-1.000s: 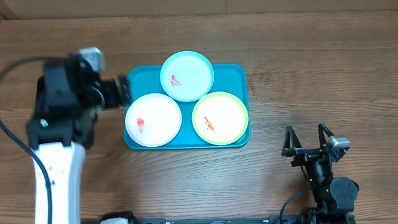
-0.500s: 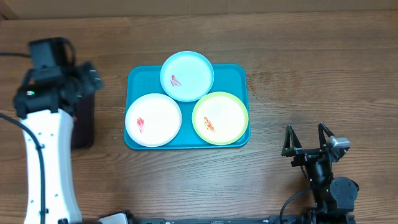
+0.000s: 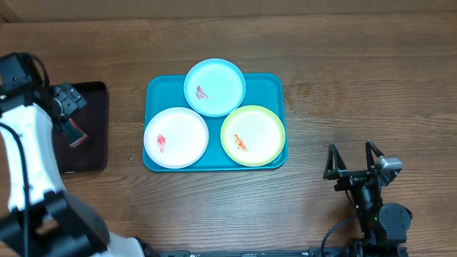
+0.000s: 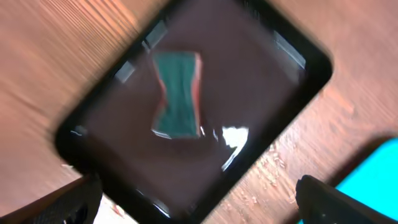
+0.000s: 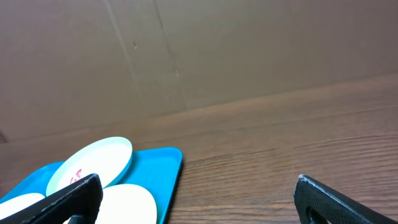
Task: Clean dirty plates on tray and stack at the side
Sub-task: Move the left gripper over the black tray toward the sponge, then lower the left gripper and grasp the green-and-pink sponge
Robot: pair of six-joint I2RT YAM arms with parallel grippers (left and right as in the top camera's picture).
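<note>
Holding all three plates: large turquoise-blue rectangular plastic tray [image 3: 161,93], well off to the right of the left gripper [image 3: 66,100], ahead and left of the right gripper [image 3: 351,158].

Round shallow light blue plastic plate [image 3: 214,87] at tray's far edge, overhanging the rim, small red smear on it. Second-farthest plate from both grippers.

Round shallow white plastic plate [image 3: 176,137] at near-left of tray, red smear, nearest plate to left gripper but well apart from it.

Round shallow yellow-green rimmed plastic plate [image 3: 253,135] at near-right, orange smear, nearest to right gripper, also well apart. Just beside white plate; touching or not, cannot tell. Light blue plate's edge meeting both others.

Left gripper: fingers spread wide, nothing between them. Hovering over small black rectangular tray [image 4: 280,62], left of the turquoise one. Directly below the fingers, waisted green sponge with orange edge [image 4: 177,93] lying on black tray. Wrist view blurred.

Right gripper: fingers spread, empty, low over brown wooden table [image 3: 357,71] at near edge. Nothing touching it.
</note>
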